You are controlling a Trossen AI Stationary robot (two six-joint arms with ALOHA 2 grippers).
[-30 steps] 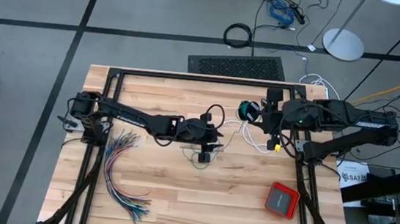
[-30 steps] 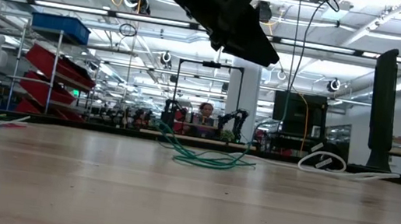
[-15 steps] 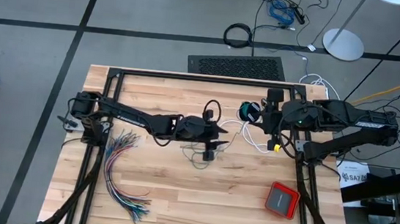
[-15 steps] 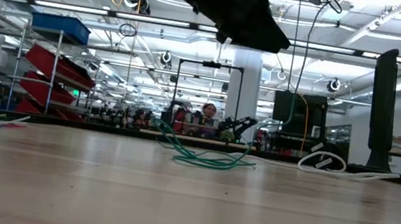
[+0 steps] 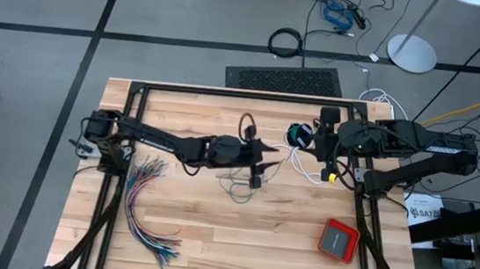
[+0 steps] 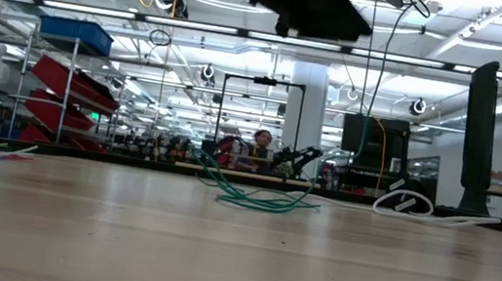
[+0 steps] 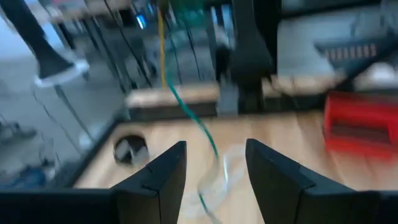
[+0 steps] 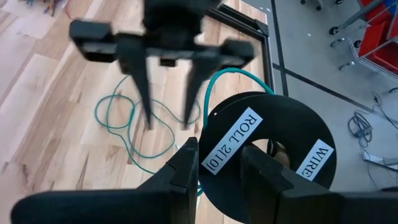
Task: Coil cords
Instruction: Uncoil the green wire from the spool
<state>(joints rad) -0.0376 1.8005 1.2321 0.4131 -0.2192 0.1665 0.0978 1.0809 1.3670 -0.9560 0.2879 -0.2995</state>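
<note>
At the left of the high view the fanned bundle of coloured wires [image 5: 147, 205] lies untouched on the wooden table [image 5: 211, 247]. Toward the centre, the left gripper [image 5: 259, 167] hangs above the loose teal-green cord [image 5: 237, 185], its fingers [image 7: 163, 171] parted with a clear gap and nothing between them. In the left wrist view the cord [image 7: 199, 134] runs through the middle of the frame between the two fingers, but farther off, not clamped. In the low view it sprawls in slack loops [image 6: 258, 199] mid-frame on the tabletop, so it looks far from coiled.

Right of centre, the right gripper [image 5: 317, 140] holds a black wire spool [image 5: 296, 134]; in the right wrist view the fingers [image 8: 186, 168] close on the spool [image 8: 267, 155], lower right of that frame, with teal cord running from it to the table. A white cord [image 5: 303, 169] curls just below it in the high view; a black cord loops by the left gripper. At lower right sits a red box [image 5: 338, 240]. I judge most of the coiling is left to do.
</note>
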